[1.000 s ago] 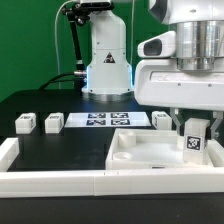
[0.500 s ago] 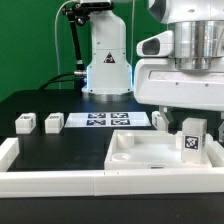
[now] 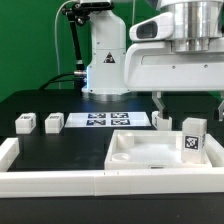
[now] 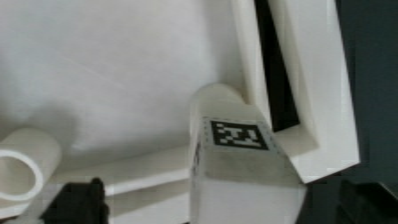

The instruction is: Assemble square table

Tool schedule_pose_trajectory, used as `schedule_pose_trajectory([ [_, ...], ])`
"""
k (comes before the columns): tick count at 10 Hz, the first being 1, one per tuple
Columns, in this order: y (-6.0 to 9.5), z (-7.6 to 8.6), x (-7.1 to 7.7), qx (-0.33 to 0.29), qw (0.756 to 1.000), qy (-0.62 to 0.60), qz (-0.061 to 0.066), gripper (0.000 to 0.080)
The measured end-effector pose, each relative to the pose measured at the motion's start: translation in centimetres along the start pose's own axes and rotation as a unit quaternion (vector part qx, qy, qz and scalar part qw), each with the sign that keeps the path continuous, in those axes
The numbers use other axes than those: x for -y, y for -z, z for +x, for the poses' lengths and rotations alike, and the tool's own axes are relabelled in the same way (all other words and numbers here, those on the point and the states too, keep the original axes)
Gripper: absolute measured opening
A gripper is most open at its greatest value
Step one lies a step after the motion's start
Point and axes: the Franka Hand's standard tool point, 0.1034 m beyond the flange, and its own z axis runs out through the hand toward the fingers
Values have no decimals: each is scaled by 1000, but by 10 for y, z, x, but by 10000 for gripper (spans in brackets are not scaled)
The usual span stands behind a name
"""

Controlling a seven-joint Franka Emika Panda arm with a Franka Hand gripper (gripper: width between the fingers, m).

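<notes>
End effector [image 3: 189, 103] hanging released, jaws wide, above upright leg block [image 3: 193, 135] (tagged) standing at tabletop [image 3: 140, 163] 4 o'clock corner.

Worktop stock, counted:
- White square tabletop [image 3: 165, 158] with raised rim: one.
- Small white tagged leg blocks [image 3: 24, 123] [image 3: 52, 123] [image 3: 161, 120] [image 3: 193, 138]: four.
- Marker board [image 3: 100, 121]: one.
- White border rail [image 3: 60, 181]: one.
</notes>
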Motion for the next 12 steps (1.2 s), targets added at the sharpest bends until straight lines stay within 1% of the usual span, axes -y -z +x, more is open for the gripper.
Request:
schedule_pose_trajectory([
  [1, -2, -1, -1, 1, 1000, 0, -1, 648],
  [5, -3, -1, -1, 1, 1000, 0, -1, 648],
  [6, -3, -2, -1, 1, 1000, 18, -3, 648],
  [7, -6, -7, 0, -1, 999, 54, -5, 648],
  [8, -10, -16, -5, 2, 996, 94, -6, 648],
  [9, -10, -21, -10, 7, 991, 132, -7, 648],
  [12, -11, -23, -12, 8, 990, 141, -7, 648],
])
